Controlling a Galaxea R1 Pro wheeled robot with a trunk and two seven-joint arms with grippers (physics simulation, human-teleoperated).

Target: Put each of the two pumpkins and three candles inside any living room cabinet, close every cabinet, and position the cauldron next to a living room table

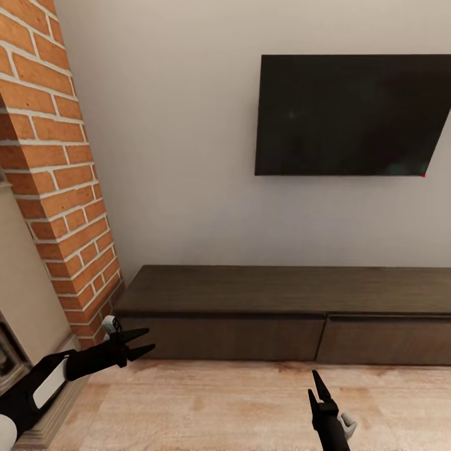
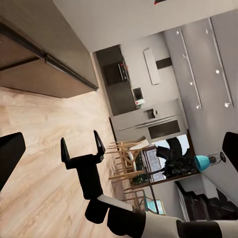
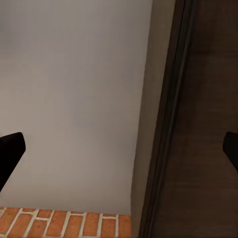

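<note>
Two end effectors reach out low in the head view. Nearest is the right end effector (image 1: pixel 317 384), at the near right over the wood floor (image 1: pixel 219 407), its two black fingers pointing toward the wall with a narrow gap between them; the left wrist view shows that same right end effector (image 2: pixel 83 146) with its fingers clearly apart and nothing between them. One left end effector (image 1: pixel 141 342) hangs at the near left, just beside the brick column (image 1: pixel 56 188), its two fingers spread and holding nothing.

Beyond them, one cabinet (image 1: pixel 282 313) runs along the far wall: long, low, dark brown. Two drawer fronts show, a wide one on the left and another on the right that runs out of the picture, and both sit flush and shut. Its top is bare dark wood. In the right wrist view the cabinet (image 3: pixel 208 124) meets the pale wall (image 3: pixel 74 99), with a strip of brick at one edge.

One black television (image 1: pixel 351 116) hangs on the wall above the cabinet's right half.
</note>
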